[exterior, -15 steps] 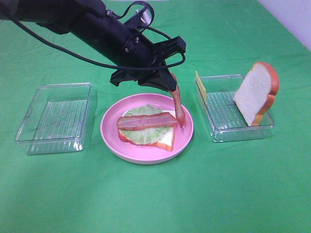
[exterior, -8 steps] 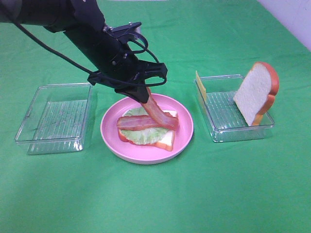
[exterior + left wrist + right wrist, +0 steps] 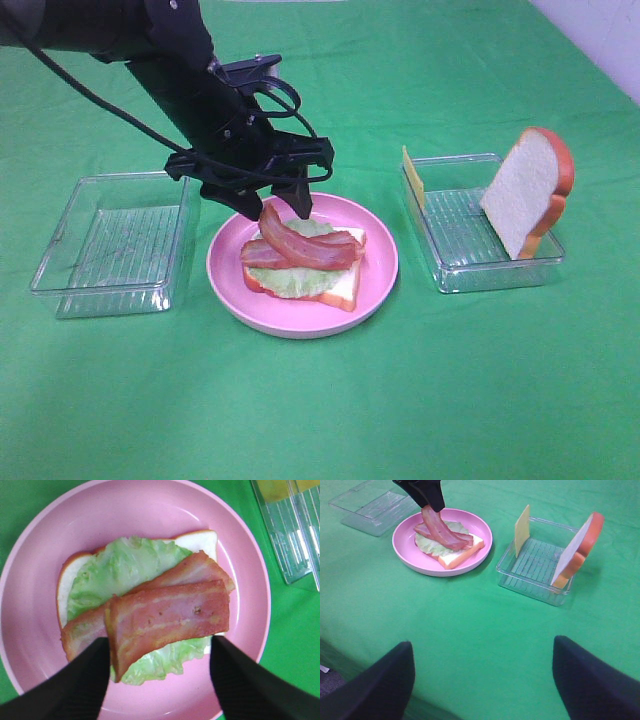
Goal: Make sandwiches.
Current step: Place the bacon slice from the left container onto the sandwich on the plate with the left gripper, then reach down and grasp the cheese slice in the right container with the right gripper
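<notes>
On the pink plate lies a bread slice topped with lettuce and two crossed bacon strips. My left gripper hovers open just above the back of the stack, its fingers either side of the upper strip's raised end. In the left wrist view the upper bacon strip rests on the lower one and the lettuce, between the spread fingers. My right gripper is open and empty, high over the cloth near the front, far from the plate.
A clear tray right of the plate holds a yellow cheese square standing on edge and a second bread slice leaning at its far end. An empty clear tray sits left of the plate. Green cloth covers the table.
The left gripper carried the hanging bacon strip leftward and down over the plate, laid it across the first strip and opened. The right gripper has stayed open.
</notes>
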